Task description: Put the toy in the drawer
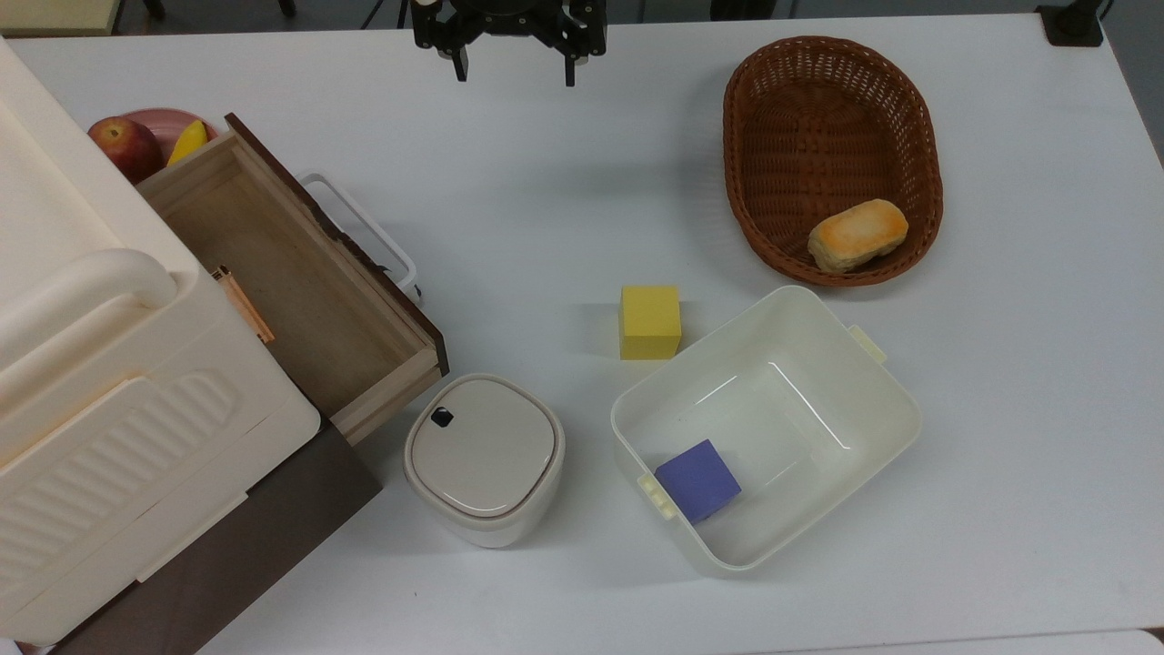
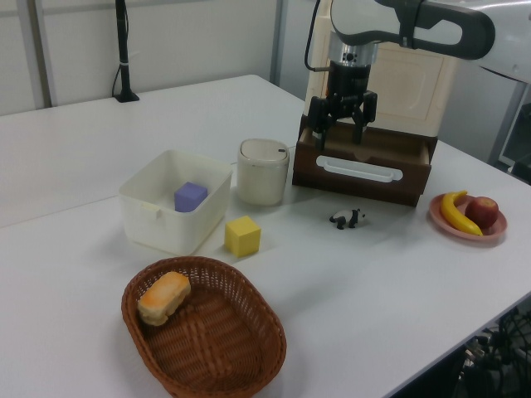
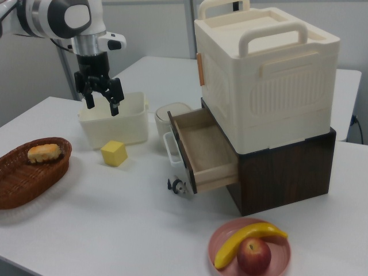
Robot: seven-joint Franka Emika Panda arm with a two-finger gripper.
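Toy [image 2: 348,219] is seen lying on the table [image 2: 348,282] in the left view, long axis roughly 3-to-9 o'clock, just in front of the drawer [image 2: 365,170] front, at 6 o'clock from the handle [image 2: 360,169]. Which end is the head cannot be told. Black-and-white patches are made out, little more. In the right view it [image 3: 177,185] is partly hidden behind the drawer front's lower corner; in the top view it [image 1: 417,291] is mostly covered by the handle, a dark speck at best.

Drawer is pulled open, light-wood inside, dark brown front, white loop handle. In the top view its back is cut off by the cream box [image 1: 100,382] stacked above.

Gripper [image 2: 343,127] is held above the table with fingers spread, nothing between them. In the left view it is seen at 12 o'clock from the toy, well apart; in the top view it is cut off at the upper edge.

Elsewhere: yellow cube [image 2: 243,236] near the tub [image 2: 153,217], purple cube [image 2: 191,196] inside the tub, lidded pot [image 2: 263,171] beside the drawer, bread [image 2: 163,297] in the basket [image 2: 241,365], banana [image 2: 453,212] and apple [image 2: 483,211] on a pink plate [image 2: 444,222].
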